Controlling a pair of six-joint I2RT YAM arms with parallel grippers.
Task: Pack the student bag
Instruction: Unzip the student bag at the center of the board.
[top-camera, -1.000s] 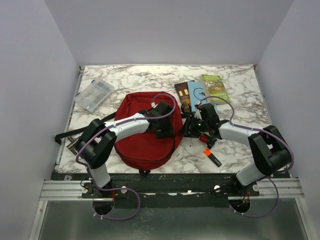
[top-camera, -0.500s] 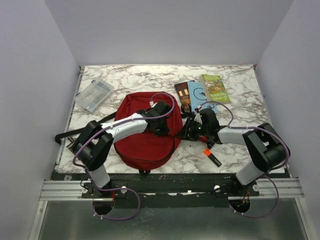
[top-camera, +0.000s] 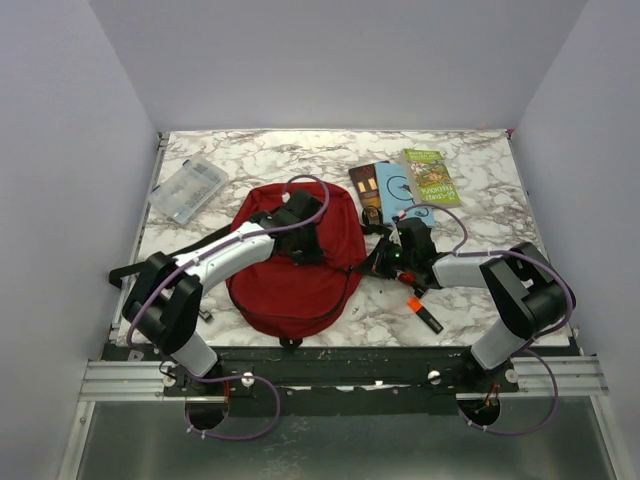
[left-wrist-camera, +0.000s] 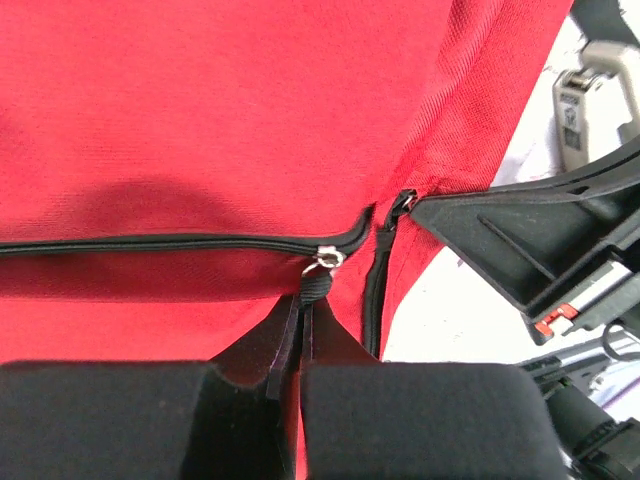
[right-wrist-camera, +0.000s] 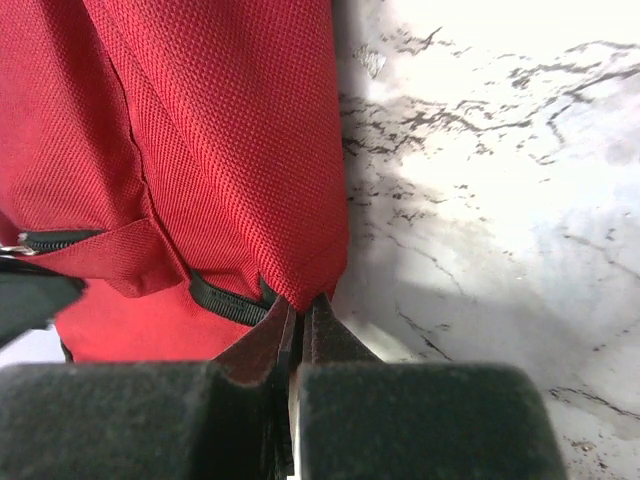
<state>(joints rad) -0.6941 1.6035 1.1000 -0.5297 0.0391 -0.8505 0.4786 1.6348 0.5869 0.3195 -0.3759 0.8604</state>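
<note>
The student bag (top-camera: 290, 285), dark red with a black curved zipper (left-wrist-camera: 150, 243), lies flat on the marble table between my arms. My left gripper (top-camera: 305, 246) is over its upper middle. In the left wrist view this gripper (left-wrist-camera: 303, 308) is shut on the black zipper pull tab (left-wrist-camera: 316, 284), just below the silver slider. My right gripper (top-camera: 379, 262) sits at the bag's right edge. In the right wrist view this gripper (right-wrist-camera: 303, 305) is shut on a fold of the red fabric (right-wrist-camera: 220, 120) at the bag's rim, beside a black webbing strip (right-wrist-camera: 225, 300).
A clear plastic case (top-camera: 187, 188) lies at the back left. Two books (top-camera: 378, 188) (top-camera: 430, 177) lie at the back right. An orange-and-black marker (top-camera: 423, 314) lies near the front right. Black straps (top-camera: 130, 270) trail off the bag's left side. Marble table (right-wrist-camera: 500, 200).
Both grippers have closed, the left on the zipper pull and the right on the bag's edge. The left gripper has moved back and left across the bag.
</note>
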